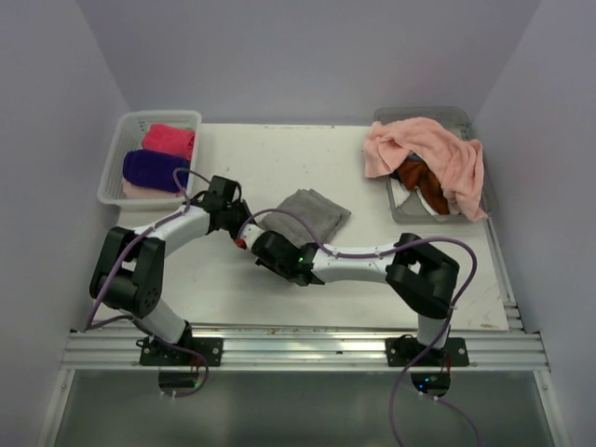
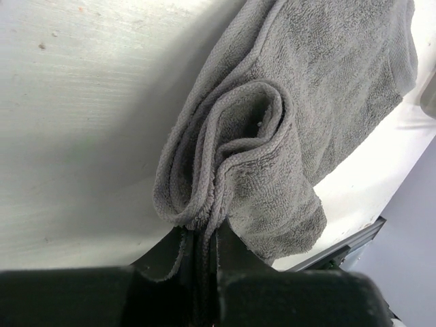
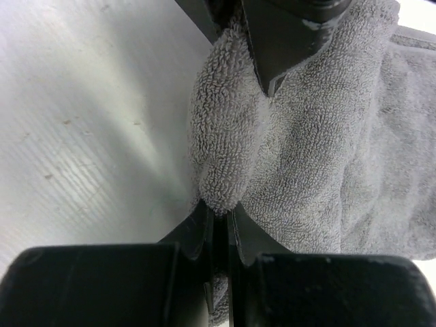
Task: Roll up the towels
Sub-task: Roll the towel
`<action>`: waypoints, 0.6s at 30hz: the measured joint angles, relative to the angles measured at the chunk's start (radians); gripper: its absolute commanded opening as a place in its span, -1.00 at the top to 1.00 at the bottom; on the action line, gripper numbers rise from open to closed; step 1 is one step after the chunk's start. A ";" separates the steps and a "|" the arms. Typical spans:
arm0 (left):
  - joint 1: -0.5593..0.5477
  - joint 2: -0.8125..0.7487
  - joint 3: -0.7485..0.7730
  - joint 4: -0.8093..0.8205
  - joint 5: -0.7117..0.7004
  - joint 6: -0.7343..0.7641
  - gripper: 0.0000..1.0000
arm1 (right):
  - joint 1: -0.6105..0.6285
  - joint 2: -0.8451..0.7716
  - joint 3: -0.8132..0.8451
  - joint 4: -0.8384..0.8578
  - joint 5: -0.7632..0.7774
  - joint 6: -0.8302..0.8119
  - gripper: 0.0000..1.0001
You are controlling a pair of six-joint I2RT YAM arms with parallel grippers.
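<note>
The left tool [image 2: 201, 240] is clamped on a curled fold of the grey towel [image 2: 306, 102], its fingertips buried in cloth. The right tool [image 3: 219, 219] pinches the same towel's edge, mid-bench [image 1: 279, 158]. Farther back, the left basket [image 1: 114, 177] holds a purple roll [image 1: 154, 169] and a hot pink roll [image 1: 169, 140]. A salmon pink towel [image 1: 438, 154] drapes over the right basket [image 1: 447, 115], half hiding a rust orange towel [image 1: 424, 179].

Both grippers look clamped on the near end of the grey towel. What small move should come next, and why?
Probably turn both wrists together to roll the pinched end over onto the flat part. The left gripper and right gripper are both shut on the near edge of the grey towel, which shows only a first loose curl. The rest lies flat on the table.
</note>
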 measured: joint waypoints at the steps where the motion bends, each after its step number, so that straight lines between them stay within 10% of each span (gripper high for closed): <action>1: 0.003 -0.003 0.000 -0.006 -0.001 0.002 0.63 | -0.002 0.000 0.000 0.002 -0.013 0.002 1.00; 7: 0.053 -0.042 -0.002 -0.031 -0.005 0.030 -0.37 | -0.051 -0.021 0.000 -0.002 -0.170 0.045 1.00; 18: 0.127 -0.127 0.000 -0.060 -0.027 0.072 -0.23 | -0.290 -0.021 0.060 -0.058 -0.643 0.248 1.00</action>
